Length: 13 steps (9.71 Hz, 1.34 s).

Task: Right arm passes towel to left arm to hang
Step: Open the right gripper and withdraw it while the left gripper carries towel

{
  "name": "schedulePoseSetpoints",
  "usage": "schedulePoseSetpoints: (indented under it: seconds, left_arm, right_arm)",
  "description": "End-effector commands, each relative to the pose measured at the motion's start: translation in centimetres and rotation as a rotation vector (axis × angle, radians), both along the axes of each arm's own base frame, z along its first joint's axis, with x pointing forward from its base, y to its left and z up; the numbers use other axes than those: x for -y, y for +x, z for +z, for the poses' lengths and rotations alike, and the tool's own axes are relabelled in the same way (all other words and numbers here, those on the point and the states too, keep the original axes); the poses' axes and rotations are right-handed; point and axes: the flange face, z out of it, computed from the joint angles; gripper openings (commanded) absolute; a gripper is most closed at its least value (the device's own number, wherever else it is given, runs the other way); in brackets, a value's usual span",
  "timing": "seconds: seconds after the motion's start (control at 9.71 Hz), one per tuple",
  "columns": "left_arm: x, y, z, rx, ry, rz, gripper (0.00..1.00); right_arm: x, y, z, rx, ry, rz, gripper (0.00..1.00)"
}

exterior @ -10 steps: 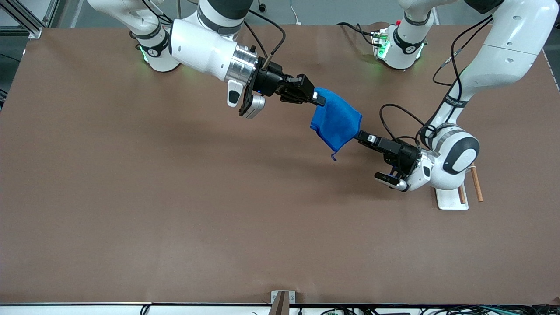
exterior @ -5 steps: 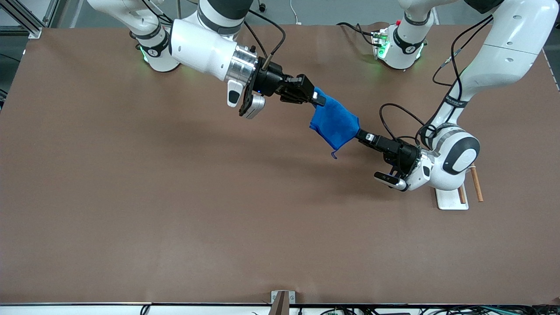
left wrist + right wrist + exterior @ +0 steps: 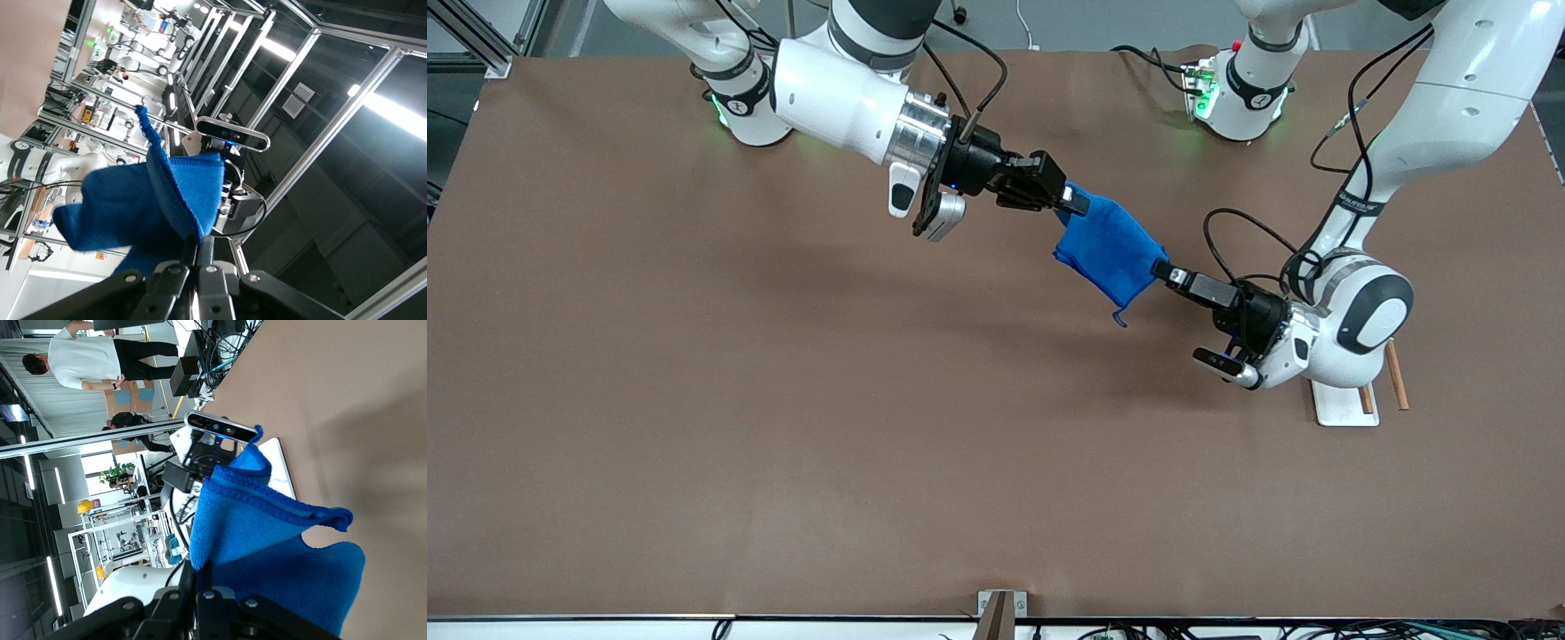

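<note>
The bright blue towel (image 3: 1107, 249) hangs in the air over the table's middle, stretched between both grippers, its corner loop dangling at its lower tip. My right gripper (image 3: 1074, 201) is shut on one corner. My left gripper (image 3: 1162, 269) is shut on the edge at the towel's left-arm end. In the left wrist view the towel (image 3: 140, 200) rises from my shut left gripper (image 3: 199, 241). In the right wrist view the towel (image 3: 267, 533) spreads from my shut right gripper (image 3: 203, 568).
A white stand (image 3: 1343, 404) with wooden rods (image 3: 1396, 375) sits on the brown table under the left arm's wrist, toward the left arm's end. A small bracket (image 3: 1000, 609) sits at the table's edge nearest the camera.
The left gripper has shifted slightly toward the left arm's end, pulling the towel's edge with it; the towel's loop has swung that way. The right gripper has stayed put.
</note>
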Motion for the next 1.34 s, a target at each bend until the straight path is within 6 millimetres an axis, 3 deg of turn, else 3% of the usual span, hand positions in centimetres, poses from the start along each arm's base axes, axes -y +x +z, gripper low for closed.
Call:
schedulePoseSetpoints:
  seconds: [0.0, 0.21, 0.41, 0.62, 0.82, 1.03, 1.24]
  left_arm:
    - [-3.8, 1.2, 3.4, -0.048, 0.163, 0.009, 0.0]
    - [-7.9, 3.1, 8.3, -0.089, 0.362, -0.012, 0.0]
    - [-13.1, 4.7, 12.2, -0.082, 0.615, 0.008, 0.0]
    - [-18.9, 4.3, 11.6, -0.067, 0.856, 0.01, 0.0]
    - [-22.6, 4.2, 11.0, -0.065, 1.054, 0.02, 0.0]
    - [-25.0, 4.1, 10.4, -0.082, 1.331, 0.046, 0.0]
    - [-28.5, 3.7, 9.2, -0.078, 1.523, 0.035, 0.0]
  right_arm:
    - [0.1, 0.0, -0.1, -0.009, 0.011, -0.013, 0.99]
    - [4.0, 1.6, -3.0, -0.018, -0.068, -0.059, 1.0]
    - [9.5, 5.0, -5.4, 0.088, -0.238, -0.032, 1.0]
    - [15.5, 8.8, -7.0, 0.119, -0.423, 0.073, 1.0]
    - [22.3, 10.8, -6.9, 0.132, -0.632, 0.145, 1.0]
    - [31.3, 12.0, -4.6, 0.095, -0.804, 0.129, 1.0]
    - [38.2, 11.3, -1.6, 0.047, -0.938, 0.119, 1.0]
